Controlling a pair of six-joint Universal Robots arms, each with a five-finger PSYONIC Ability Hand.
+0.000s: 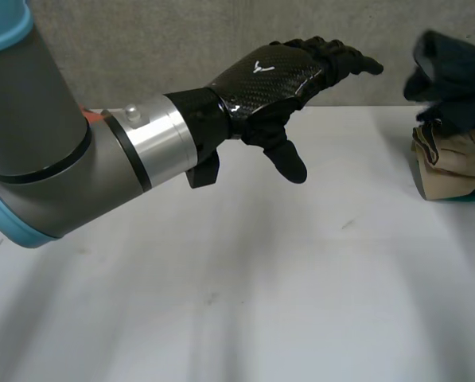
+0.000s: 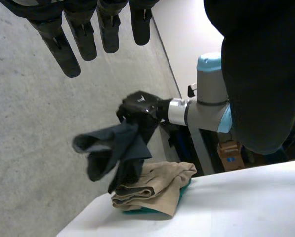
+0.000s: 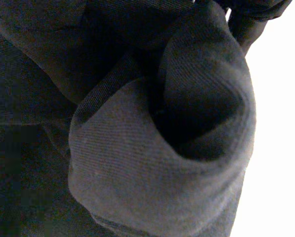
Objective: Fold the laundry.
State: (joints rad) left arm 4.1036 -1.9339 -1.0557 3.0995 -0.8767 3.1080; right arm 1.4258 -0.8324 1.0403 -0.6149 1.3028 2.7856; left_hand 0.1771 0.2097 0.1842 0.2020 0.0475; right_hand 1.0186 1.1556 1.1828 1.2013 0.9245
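Step in hand: I judge this to be the put-down, with one folded piece being laid onto the pile; nothing is spread.
My right hand: my right hand (image 2: 140, 112) is clenched on a bunch of the dark garment (image 2: 112, 150), which hangs folded from it just above the pile.
My left hand: my left hand (image 1: 277, 72) is held above the table (image 1: 245, 302) towards twelve o'clock, fingers straight and spread, thumb hanging down, holding nothing.
The laundry: the pile sits at three o'clock on the table, near the far edge, with a tan folded cloth (image 2: 157, 187) on top of a teal cloth (image 2: 137, 212).
Next move: I would lay the dark garment on top of the pile at three o'clock. Then my left hand should stay clear, as the garment is already folded.
In the way: the garment's loose end dangles close to the tan folded cloth, perhaps touching it, so it could drag the pile askew.
Around: a grey wall (image 1: 157, 48) runs behind the table at twelve o'clock.
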